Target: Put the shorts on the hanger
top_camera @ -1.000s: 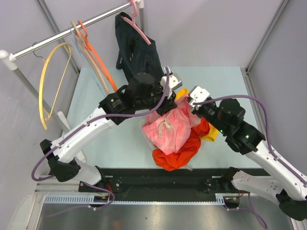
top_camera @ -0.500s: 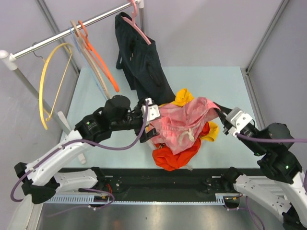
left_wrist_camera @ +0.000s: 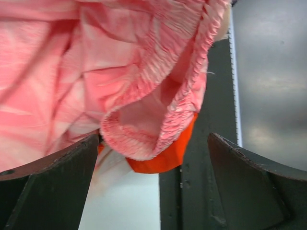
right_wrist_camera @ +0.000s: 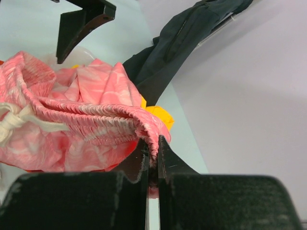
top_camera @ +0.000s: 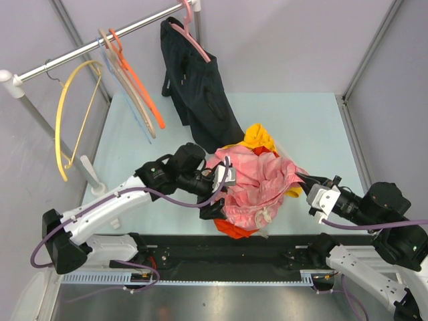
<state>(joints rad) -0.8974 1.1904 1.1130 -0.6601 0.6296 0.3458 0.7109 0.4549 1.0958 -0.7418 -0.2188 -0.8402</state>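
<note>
The pink shorts [top_camera: 257, 184] lie bunched over a garment pile near the table's front, their white drawstring [top_camera: 266, 215] hanging at the near side. My right gripper [top_camera: 301, 179] is shut on the shorts' ruched waistband [right_wrist_camera: 144, 125], pinching its right end. At the left edge of the shorts, my left gripper [top_camera: 217, 194] stands wide open. Its dark fingers [left_wrist_camera: 53, 187] flank a fold of waistband [left_wrist_camera: 144, 139] without touching it. The yellow hanger [top_camera: 63, 127] hangs from the rail at the far left, away from both grippers.
An orange-red garment [top_camera: 231, 229] and a yellow one [top_camera: 257, 136] lie under the shorts. A black garment [top_camera: 200, 80] hangs on a pink hanger, with an orange hanger [top_camera: 137, 83] beside it on the rail [top_camera: 100, 41]. A black base rail [top_camera: 221, 257] runs along the near edge.
My left gripper has opened and let go of the shorts, ending at their left edge. The right gripper has pulled back to the near right, dragging the waistband and shorts nearer.
</note>
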